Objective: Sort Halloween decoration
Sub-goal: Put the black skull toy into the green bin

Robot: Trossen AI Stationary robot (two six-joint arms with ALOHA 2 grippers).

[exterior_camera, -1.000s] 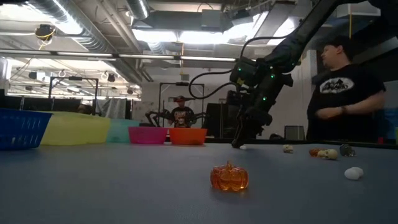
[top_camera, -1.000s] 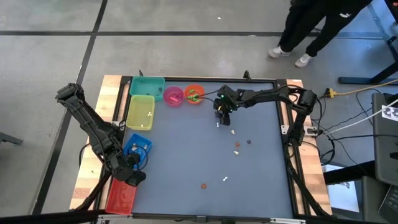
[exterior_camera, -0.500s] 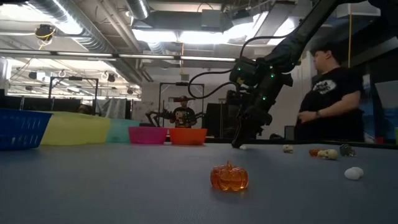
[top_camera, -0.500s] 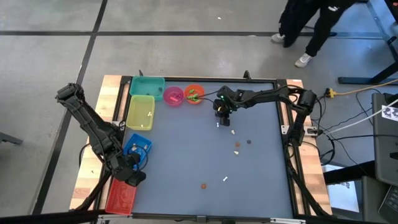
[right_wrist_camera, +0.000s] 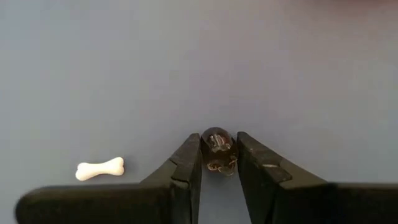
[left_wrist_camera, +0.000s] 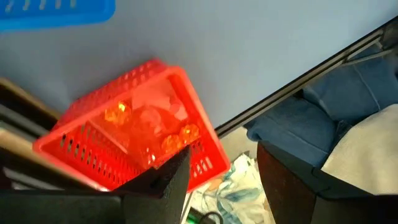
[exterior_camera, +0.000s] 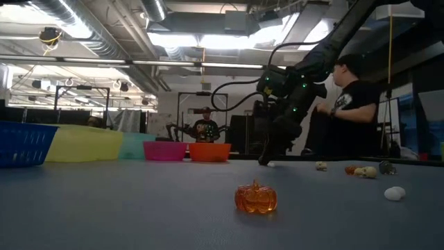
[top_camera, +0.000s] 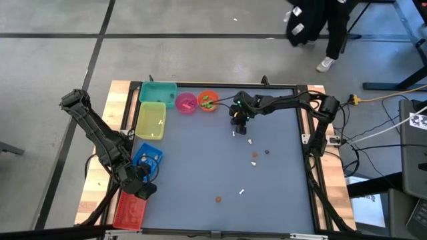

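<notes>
My right gripper (top_camera: 238,123) stands at the table's far middle, near the orange bowl (top_camera: 208,101), fingers down at the table top (exterior_camera: 264,160). It is shut on a tiny dark, glossy trinket (right_wrist_camera: 217,150). A white bone trinket (right_wrist_camera: 99,168) lies flat on the table beside it. More small white, orange and dark trinkets lie scattered toward the right (top_camera: 254,155), and an orange pumpkin (exterior_camera: 256,197) sits nearer the front. My left gripper (left_wrist_camera: 221,180) waits open at the table's left edge, above the red bin (left_wrist_camera: 130,137), which holds several orange trinkets. My right gripper pinches the dark trinket by its two opposite sides (right_wrist_camera: 207,155) between the free ends of its two fingers (right_wrist_camera: 189,163). The fingers slant down at it from the table's right and far side. The trinket sits at the table top; whether it is lifted, I cannot tell.
Along the left side stand a teal bin (top_camera: 158,92), a yellow bin (top_camera: 151,120), a blue bin (top_camera: 147,159) and the red bin (top_camera: 130,210). A pink bowl (top_camera: 186,102) stands beside the orange one. A person (exterior_camera: 354,104) moves beyond the far edge.
Neither arm has visibly shifted its place. The person beyond the table's far edge has walked along it.
</notes>
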